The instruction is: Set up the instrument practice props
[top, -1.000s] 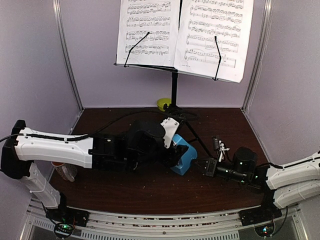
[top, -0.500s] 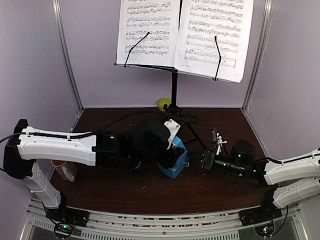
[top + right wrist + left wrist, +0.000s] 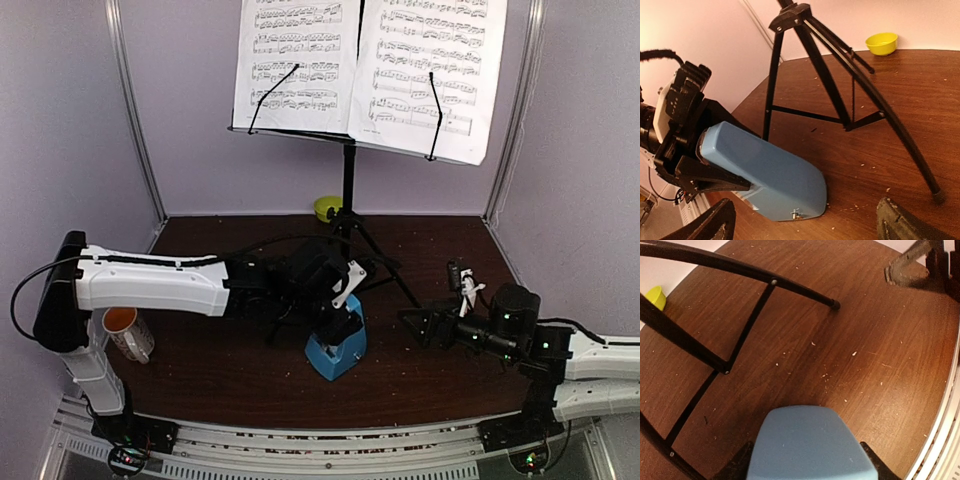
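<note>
— Dark brown worktop (image 3: pixel 250 385), lilac walls (image 3: pixel 60 120) behind. Which step is this?
— Setting down the blue metronome (image 3: pixel 335 355), I'd judge. The left pincer (image 3: pixel 338 328) is clamped across its body. It leans strongly, with its base above the wood, just in front of the music stand (image 3: pixel 348 180) legs.
— And the other arm?
— The right pincer (image 3: pixel 418 325) gapes wide, holding nothing, near the metronome's right side.
— Next?
— Settle it upright, then let go. The sheet-music pages (image 3: pixel 300 60) already rest on the stand.
</note>
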